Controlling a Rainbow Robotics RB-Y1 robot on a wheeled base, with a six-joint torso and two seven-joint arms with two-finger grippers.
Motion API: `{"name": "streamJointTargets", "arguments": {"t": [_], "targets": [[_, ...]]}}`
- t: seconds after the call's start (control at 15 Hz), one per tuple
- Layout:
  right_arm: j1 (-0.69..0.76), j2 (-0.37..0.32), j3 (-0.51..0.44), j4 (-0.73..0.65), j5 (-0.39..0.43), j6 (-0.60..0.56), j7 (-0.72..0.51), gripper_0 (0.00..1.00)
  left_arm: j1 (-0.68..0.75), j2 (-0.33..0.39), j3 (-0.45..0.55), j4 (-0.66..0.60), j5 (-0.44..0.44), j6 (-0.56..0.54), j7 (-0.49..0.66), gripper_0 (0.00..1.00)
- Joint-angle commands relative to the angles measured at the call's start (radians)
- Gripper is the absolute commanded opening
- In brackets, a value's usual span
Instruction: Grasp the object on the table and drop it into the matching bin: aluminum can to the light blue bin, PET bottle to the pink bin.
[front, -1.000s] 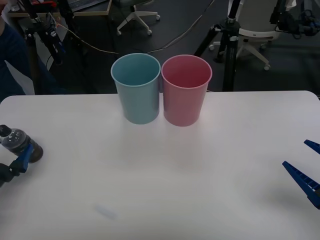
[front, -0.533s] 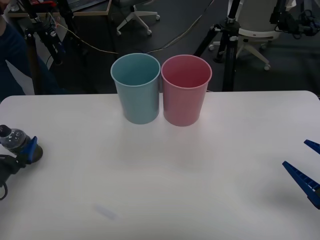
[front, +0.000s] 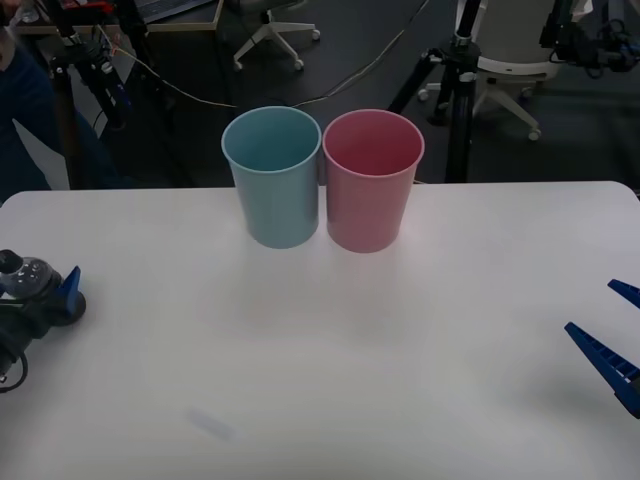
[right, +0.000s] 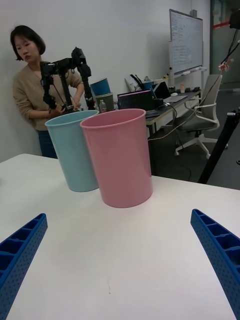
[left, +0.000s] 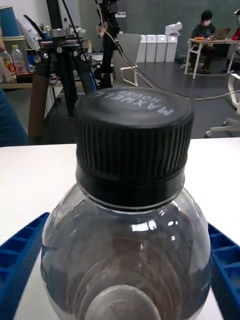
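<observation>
The PET bottle (front: 22, 276), small and clear with a dark cap and brown liquid, stands at the far left edge of the white table (front: 330, 350). In the left wrist view the PET bottle (left: 131, 150) sits close up between the two blue fingers (left: 20, 260). My left gripper (front: 40, 298) is open around it, a finger on each side of its body. The pink bin (front: 372, 180) and the light blue bin (front: 272, 176) stand side by side at the back middle. My right gripper (front: 618, 340) hangs open at the right edge, holding nothing.
Tripods, cables and office chairs stand on the floor beyond the table's far edge. The pink bin (right: 120, 157) and the light blue bin (right: 75, 150) touch each other. Bare tabletop stretches between the bottle and the bins.
My left gripper has slid forward along the bottle, its blue finger now beside the bottle's body instead of below it. The right arm and both bins have not moved.
</observation>
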Motion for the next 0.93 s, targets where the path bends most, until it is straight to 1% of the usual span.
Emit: {"name": "streamJointTargets", "arguments": {"t": [0.07, 0.13, 0.47, 0.67, 0.8, 0.93], "targets": [[0.0, 0.0, 0.0, 0.0, 0.0, 0.0, 0.0, 1.0, -0.007, 0.001, 0.0, -0.001, -0.004, 0.006, 0.016, 0.12], [0.0, 0.0, 0.0, 0.0, 0.0, 0.0, 0.0, 1.0, -0.009, 0.001, 0.0, -0.001, -0.006, 0.006, 0.021, 0.0], [0.0, 0.0, 0.0, 0.0, 0.0, 0.0, 0.0, 1.0, -0.009, 0.005, 0.0, -0.001, -0.009, -0.017, 0.039, 0.0], [0.0, 0.0, 0.0, 0.0, 0.0, 0.0, 0.0, 1.0, 0.016, 0.008, 0.014, -0.014, -0.009, -0.068, 0.054, 0.0], [0.0, 0.0, 0.0, 0.0, 0.0, 0.0, 0.0, 1.0, 0.077, 0.009, 0.006, -0.106, -0.009, -0.048, 0.073, 0.0], [0.0, 0.0, 0.0, 0.0, 0.0, 0.0, 0.0, 1.0, 0.174, 0.012, -0.02, -0.263, -0.009, 0.021, 0.097, 0.0]]}}
